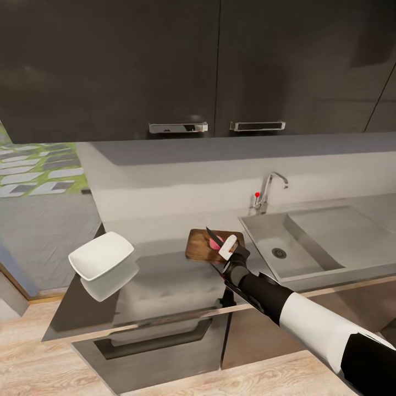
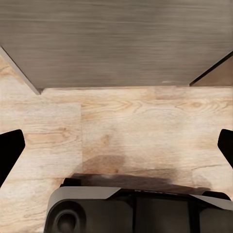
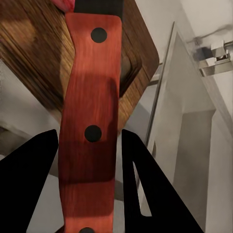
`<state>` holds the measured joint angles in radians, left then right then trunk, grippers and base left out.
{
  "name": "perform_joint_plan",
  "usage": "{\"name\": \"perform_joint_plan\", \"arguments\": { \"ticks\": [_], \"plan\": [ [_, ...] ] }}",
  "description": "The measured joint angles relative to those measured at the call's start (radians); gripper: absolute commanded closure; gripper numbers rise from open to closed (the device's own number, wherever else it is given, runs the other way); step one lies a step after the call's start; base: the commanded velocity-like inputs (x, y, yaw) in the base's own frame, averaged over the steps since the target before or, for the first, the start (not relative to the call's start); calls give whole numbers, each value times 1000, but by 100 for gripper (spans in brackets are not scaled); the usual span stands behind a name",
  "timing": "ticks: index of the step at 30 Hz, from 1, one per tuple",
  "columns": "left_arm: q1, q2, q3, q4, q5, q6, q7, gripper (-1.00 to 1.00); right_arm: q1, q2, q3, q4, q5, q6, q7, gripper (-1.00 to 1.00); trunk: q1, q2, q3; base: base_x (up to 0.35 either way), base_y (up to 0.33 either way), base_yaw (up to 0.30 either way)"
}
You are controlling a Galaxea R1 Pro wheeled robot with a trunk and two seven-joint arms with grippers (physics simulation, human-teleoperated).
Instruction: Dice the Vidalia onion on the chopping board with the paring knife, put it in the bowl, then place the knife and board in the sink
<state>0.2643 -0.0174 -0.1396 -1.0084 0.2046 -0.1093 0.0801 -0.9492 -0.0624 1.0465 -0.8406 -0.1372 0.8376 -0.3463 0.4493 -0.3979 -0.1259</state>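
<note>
My right gripper (image 1: pixel 231 248) is shut on the red handle of the paring knife (image 3: pixel 90 126). Its dark blade (image 1: pixel 211 235) points down and away over the chopping board (image 1: pixel 199 246). The pinkish Vidalia onion (image 1: pixel 214 241) lies on the board right at the blade, and a sliver of the onion (image 3: pixel 64 5) shows beside the handle. The board (image 3: pixel 34 58) sits on the countertop (image 1: pixel 165 286) just left of the sink (image 1: pixel 324 250). The white bowl (image 1: pixel 100 254) stands on the counter's left end. My left gripper (image 2: pixel 116 145) is open, hanging over the wooden floor.
The chrome tap (image 1: pixel 268 191) with its red-tipped lever rises behind the sink basin. Dark wall cabinets (image 1: pixel 220 66) hang above the counter. The counter's front edge runs below my right forearm, with drawer fronts (image 1: pixel 154 341) under it. The floor (image 2: pixel 126 126) lies under my left gripper.
</note>
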Motion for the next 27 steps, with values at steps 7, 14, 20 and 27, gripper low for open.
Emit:
{"name": "perform_joint_plan", "arguments": {
  "ticks": [7,14,20,27],
  "plan": [
    [0,0,0,1,0,0,0,-100,0,-15,-4,0,-1,-3,3,100,0,0,0,0,0,0],
    [0,0,0,1,0,0,-2,-100,0,-25,-3,0,-3,-35,3,100,0,0,0,0,0,0],
    [0,-2,0,2,0,0,-4,-100,0,-24,-4,-2,2,-49,-1,100,0,0,0,0,0,0],
    [0,-13,0,2,0,-1,-5,-100,0,-25,-3,0,2,-52,1,100,0,0,-1,0,0,0]
  ]
}}
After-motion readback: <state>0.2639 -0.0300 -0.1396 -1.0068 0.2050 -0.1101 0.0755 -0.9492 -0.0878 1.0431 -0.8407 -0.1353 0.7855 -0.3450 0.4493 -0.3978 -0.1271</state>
